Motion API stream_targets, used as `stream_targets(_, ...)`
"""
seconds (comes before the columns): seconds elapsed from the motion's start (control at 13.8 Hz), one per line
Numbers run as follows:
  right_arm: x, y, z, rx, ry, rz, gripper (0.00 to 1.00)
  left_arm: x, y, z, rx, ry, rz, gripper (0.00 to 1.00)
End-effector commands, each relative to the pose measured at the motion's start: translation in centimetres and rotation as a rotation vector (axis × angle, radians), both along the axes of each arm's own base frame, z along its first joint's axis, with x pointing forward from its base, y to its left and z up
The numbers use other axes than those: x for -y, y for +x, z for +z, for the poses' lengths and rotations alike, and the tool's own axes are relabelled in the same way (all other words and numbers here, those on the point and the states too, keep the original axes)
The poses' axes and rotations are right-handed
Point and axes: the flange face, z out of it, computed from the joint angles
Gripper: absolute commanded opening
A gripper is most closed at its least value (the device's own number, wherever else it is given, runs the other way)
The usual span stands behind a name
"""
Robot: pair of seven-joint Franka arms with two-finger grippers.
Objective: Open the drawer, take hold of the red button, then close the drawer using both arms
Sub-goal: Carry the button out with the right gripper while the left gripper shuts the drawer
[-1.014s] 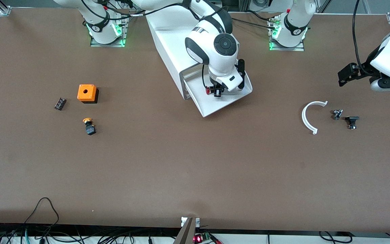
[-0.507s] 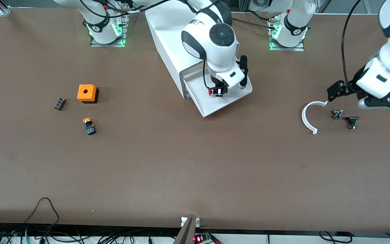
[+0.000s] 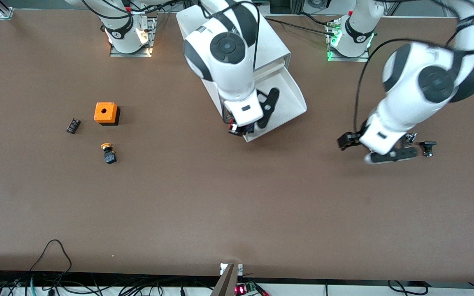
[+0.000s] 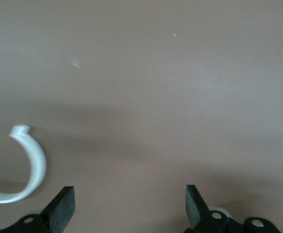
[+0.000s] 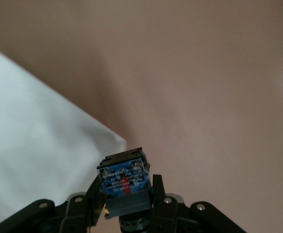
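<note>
Right gripper [image 3: 239, 129]: in the air over the front corner of the open drawer, at the edge nearest the front camera; fingers [image 5: 157, 191] closed on the button.
Button [image 5: 123, 177]: held clear of the drawer floor; the right wrist view shows its black blocky body with a blue and red label facing outward, clamped between the two fingers. Red cap not discernible in that view.
Drawer [image 3: 290, 98]: pulled out from the white cabinet [image 3: 274, 41], its shallow white tray exposed; no contents visible in the uncovered part.
Left gripper [image 3: 354, 148]: above the table toward the left arm's end; fingers [image 4: 61, 208] spread wide apart, nothing between them.
White curved piece [image 4: 32, 167]: lying flat on the table beneath the left gripper, seen in the left wrist view; hidden by the arm in the front view.
Table [image 3: 237, 205]: brown surface carrying all items.
Orange box [image 3: 106, 113]: toward the right arm's end, hole facing up.
Orange-capped button [image 3: 108, 153]: nearer the front camera than the orange box, apart from it.
Small black block [image 3: 73, 125]: beside the orange box, closer to the table's end.
Small black parts [image 3: 426, 147]: beside the left arm's wrist, on the table.
</note>
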Motion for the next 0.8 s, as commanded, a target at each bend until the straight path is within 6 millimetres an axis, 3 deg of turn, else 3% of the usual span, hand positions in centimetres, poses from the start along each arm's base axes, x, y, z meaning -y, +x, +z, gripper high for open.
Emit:
stream_targets(0.0,3.5,1.0,0.3,-0.005,-0.022,-0.202,0.18,5.0,-0.7,-3.7,-0.022,-0.023,0.063,1.00)
stream_targets(0.14,7.6,3.0,0.0,-0.016,-0.041,-0.408,0.18,8.2,-3.0,-6.5,-0.034,-0.018,0.104,1.00)
stream_targets(0.36,11.2,4.5,-1.9,-0.053,-0.071,-0.608,0.18,12.2,-6.7,-9.6,-0.066,0.001,0.119,1.00)
stream_targets(0.51,13.1,5.2,-3.4,-0.067,-0.095,-0.741,0.18,13.1,-8.1,-10.5,-0.085,0.011,0.119,1.00)
stream_targets(0.72,17.8,7.1,-5.2,-0.097,-0.116,-0.882,0.18,14.7,-10.4,-11.8,-0.131,0.009,0.092,1.00)
